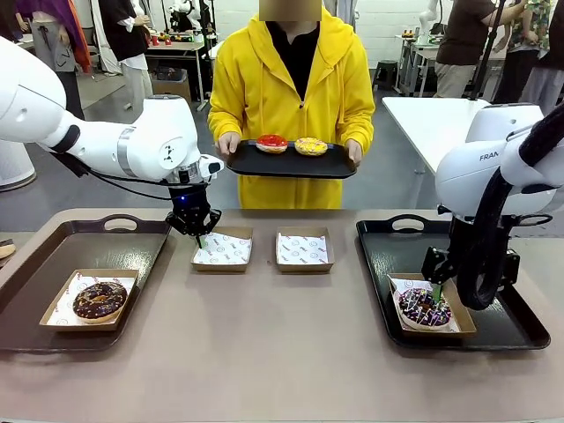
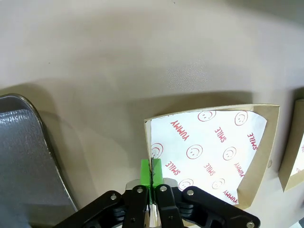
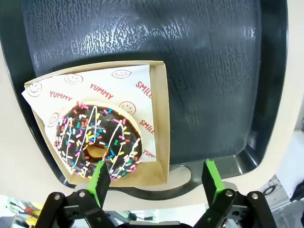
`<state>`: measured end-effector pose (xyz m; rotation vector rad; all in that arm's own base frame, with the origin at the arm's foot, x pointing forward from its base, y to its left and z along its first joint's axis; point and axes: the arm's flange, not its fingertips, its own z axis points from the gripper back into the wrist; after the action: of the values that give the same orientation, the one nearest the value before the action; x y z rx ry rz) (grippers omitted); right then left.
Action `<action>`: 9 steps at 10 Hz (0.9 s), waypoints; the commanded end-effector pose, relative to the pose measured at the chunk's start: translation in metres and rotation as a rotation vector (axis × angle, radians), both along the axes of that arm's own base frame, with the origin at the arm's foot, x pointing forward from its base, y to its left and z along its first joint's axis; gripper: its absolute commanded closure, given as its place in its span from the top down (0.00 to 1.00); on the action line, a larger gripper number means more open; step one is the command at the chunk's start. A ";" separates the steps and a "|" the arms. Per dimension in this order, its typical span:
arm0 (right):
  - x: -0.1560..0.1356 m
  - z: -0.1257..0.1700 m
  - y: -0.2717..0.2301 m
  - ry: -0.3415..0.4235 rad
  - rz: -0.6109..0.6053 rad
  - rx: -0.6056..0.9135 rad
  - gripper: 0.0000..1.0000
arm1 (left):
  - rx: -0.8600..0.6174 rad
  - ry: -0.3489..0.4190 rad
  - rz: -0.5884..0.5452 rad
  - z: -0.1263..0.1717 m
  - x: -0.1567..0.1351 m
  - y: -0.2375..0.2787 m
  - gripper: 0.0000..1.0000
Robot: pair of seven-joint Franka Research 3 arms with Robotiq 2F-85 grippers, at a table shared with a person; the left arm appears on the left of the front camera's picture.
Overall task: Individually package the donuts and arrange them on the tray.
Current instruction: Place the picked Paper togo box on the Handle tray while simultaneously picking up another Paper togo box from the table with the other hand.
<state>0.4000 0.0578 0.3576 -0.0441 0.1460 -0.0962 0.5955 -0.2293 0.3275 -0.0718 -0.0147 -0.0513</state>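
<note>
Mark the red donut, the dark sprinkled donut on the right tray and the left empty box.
red donut [image 1: 272,142]: front view, glaze.
dark sprinkled donut [image 3: 114,130]: right wrist view, icing beside hole.
left empty box [image 2: 259,152]: left wrist view, cardboard wall.

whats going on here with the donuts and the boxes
The left gripper is shut on the rim of an empty paper-lined box in the middle of the table, beside a second empty box. The right gripper hangs open over the sprinkled donut, boxed on the right tray. A chocolate donut sits boxed on the left tray. Across the table, a person holds a black tray with the red donut and the yellow donut.
</note>
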 end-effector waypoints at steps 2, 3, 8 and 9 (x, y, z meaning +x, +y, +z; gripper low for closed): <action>-0.007 0.012 -0.013 0.018 -0.033 0.018 1.00 | 0.006 0.011 -0.019 0.006 0.002 0.001 0.00; -0.021 0.025 -0.028 0.021 -0.027 0.066 1.00 | -0.016 0.036 -0.019 0.017 -0.001 0.001 0.00; -0.084 0.099 -0.187 -0.097 -0.013 0.726 1.00 | 0.005 -0.039 -0.074 0.095 -0.018 -0.021 0.00; -0.091 0.101 -0.216 -0.139 0.000 0.827 1.00 | 0.013 -0.055 -0.087 0.108 -0.020 -0.028 0.00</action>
<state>0.2982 -0.1377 0.4622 0.6695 0.0224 -0.0712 0.5747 -0.2537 0.4293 -0.0775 -0.0606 -0.1212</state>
